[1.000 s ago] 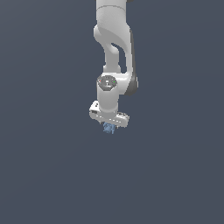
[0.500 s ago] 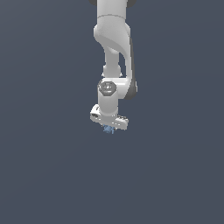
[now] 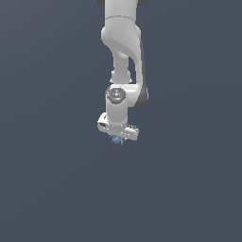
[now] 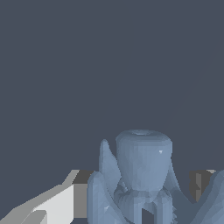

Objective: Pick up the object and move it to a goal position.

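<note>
Exterior view shows the white gripper (image 3: 117, 138) pointing down, its fingers set wide apart on either side of the light-blue object (image 3: 116, 139) at its 6 o'clock tip. I can read no writing anywhere.

Object (image 3: 117, 139) pale blue, plain. Gripper (image 3: 117, 138) white with grey shading; arm (image 3: 124, 42) white. Backdrop flat slate grey.

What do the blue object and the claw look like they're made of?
Blue object: matte, uniform light blue with faceted, moulded-looking surfaces and fins, plastic-like, though a simulator render leaves the real material open. Claw: smooth white shell with soft shading, like painted plastic or metal; the wrist view shows a white finger with a darker grey inner face.
</note>
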Controlling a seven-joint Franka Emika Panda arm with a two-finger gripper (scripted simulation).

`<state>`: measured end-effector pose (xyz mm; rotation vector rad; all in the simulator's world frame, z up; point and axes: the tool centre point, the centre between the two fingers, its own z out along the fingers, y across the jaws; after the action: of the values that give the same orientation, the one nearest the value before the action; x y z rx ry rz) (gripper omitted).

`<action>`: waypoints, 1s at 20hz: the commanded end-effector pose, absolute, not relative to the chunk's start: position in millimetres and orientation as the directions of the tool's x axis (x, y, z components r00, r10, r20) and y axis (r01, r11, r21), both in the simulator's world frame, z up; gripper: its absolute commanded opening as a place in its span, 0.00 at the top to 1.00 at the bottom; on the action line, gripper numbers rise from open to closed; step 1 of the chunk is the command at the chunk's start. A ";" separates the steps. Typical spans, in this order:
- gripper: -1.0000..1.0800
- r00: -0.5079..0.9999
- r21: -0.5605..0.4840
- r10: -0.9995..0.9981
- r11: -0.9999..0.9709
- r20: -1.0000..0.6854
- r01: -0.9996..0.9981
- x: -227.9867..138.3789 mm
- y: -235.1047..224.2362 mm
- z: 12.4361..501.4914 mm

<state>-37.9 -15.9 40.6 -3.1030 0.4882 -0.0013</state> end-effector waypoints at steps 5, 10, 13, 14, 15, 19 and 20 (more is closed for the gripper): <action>1.00 0.952 0.000 -0.307 -0.952 0.001 -0.307 -31.4 -17.3 43.7; 1.00 0.952 0.000 -0.307 -0.952 0.001 -0.307 -16.2 -20.0 51.1; 1.00 0.952 0.000 -0.307 -0.952 0.001 -0.307 -3.4 -22.4 57.3; 1.00 0.952 0.000 -0.307 -0.952 0.001 -0.307 1.5 -23.2 59.7; 1.00 0.952 0.000 -0.307 -0.952 0.001 -0.307 6.6 -24.2 62.1; 1.00 0.952 0.000 -0.307 -0.952 0.001 -0.307 29.3 -28.2 72.9; 1.00 0.952 0.000 -0.307 -0.952 0.001 -0.307 35.2 -29.3 75.7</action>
<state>26.4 -27.6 71.3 -3.1030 0.4884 -0.0012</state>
